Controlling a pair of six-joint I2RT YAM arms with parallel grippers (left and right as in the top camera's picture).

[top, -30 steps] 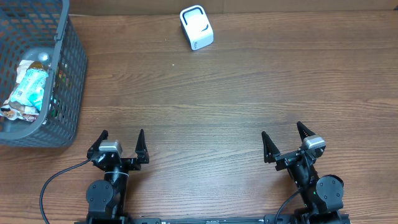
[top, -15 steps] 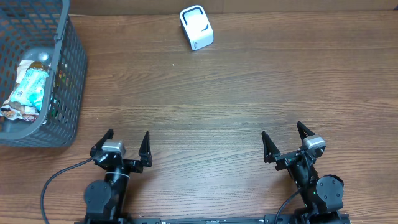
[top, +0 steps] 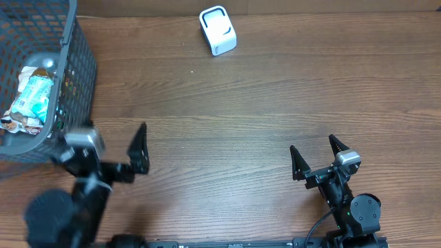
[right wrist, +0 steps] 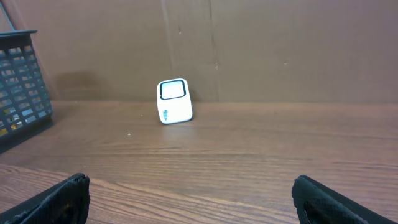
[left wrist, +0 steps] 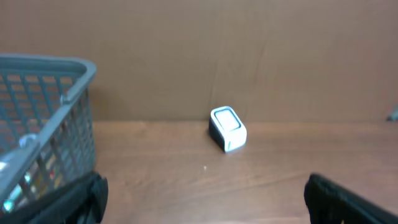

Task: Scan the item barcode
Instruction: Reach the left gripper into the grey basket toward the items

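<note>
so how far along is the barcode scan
Nothing looks done yet. The packets lie in the basket, and the scanner stands at the far edge of the table. In hand: the left gripper is open and empty beside the basket; the right gripper is open too. Left: pick an item, show its barcode to the scanner.

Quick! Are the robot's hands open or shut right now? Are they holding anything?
Left gripper: open, holding nothing.
Right gripper: open, holding nothing.
</note>
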